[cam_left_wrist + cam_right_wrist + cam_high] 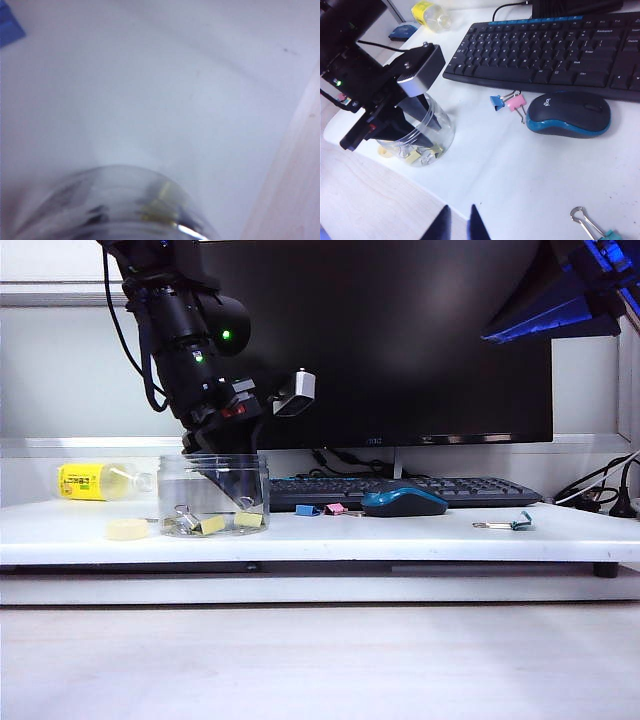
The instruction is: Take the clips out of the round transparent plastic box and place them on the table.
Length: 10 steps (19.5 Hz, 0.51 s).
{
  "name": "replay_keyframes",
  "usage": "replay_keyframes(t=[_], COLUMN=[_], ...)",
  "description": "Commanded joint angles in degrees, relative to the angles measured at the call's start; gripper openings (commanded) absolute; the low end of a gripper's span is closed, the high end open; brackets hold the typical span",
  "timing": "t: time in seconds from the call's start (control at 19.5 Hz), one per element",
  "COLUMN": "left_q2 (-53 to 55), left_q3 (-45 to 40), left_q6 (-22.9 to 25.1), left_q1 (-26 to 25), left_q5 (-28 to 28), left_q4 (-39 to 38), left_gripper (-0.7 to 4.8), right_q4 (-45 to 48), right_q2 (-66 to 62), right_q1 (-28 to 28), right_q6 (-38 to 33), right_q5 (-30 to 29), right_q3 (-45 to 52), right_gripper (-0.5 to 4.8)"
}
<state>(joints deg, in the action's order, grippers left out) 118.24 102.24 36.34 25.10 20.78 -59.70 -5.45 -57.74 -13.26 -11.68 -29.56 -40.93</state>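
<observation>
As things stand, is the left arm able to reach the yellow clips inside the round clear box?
Probably yes. The left tool is already lowered through the open top of the round clear box, fingers apart, just above the yellow clips on its bottom. No lid is in the way.

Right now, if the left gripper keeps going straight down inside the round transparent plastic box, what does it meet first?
Probably the small yellow binder clips on the box floor; the open left gripper hangs just above them, though depth is unclear.
</observation>
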Motion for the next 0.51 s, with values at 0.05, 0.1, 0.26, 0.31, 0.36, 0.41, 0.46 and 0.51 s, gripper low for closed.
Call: replay_keyframes(t=[0.05,0.1,0.26,0.31,0.36,0.41,0.46,0.51], left_q2=[1.4,1.4,1.4,1.4,1.4,1.4,1.4,1.4], left_q3=[-0.7,-0.7,-0.7,-0.7,-0.7,-0.7,-0.7,-0.7], left_q6=[-3.6,-4.4,-10.0,-11.4,-13.1,-14.0,-15.7,-16.5], left_q1=[0.1,0.1,0.0,0.0,0.0,0.0,0.0,0.0], left_q5=[-3.5,-4.1,-4.7,-4.7,-4.7,-4.7,-4.7,-4.7], left_q4=[1.4,1.6,1.5,1.5,1.4,1.2,1.0,0.8], left_gripper=[1.82,1.82,1.84,1.85,1.85,1.85,1.85,1.85], right_q4=[1.0,1.0,1.0,1.0,1.0,1.0,1.0,1.0], right_q2=[0.1,0.1,0.1,0.1,0.1,0.1,0.1,0.1], right_q1=[0.0,0.0,0.0,0.0,0.0,0.0,0.0,0.0], right_q6=[0.2,0.2,0.2,0.2,0.2,0.2,0.2,0.2], right_q5=[0.7,1.3,1.4,1.4,1.4,1.4,1.4,1.4], right_q3=[-0.1,-0.1,-0.1,-0.1,-0.1,-0.1,-0.1,-0.1], right_gripper=[0.53,0.53,0.53,0.53,0.53,0.53,0.53,0.53])
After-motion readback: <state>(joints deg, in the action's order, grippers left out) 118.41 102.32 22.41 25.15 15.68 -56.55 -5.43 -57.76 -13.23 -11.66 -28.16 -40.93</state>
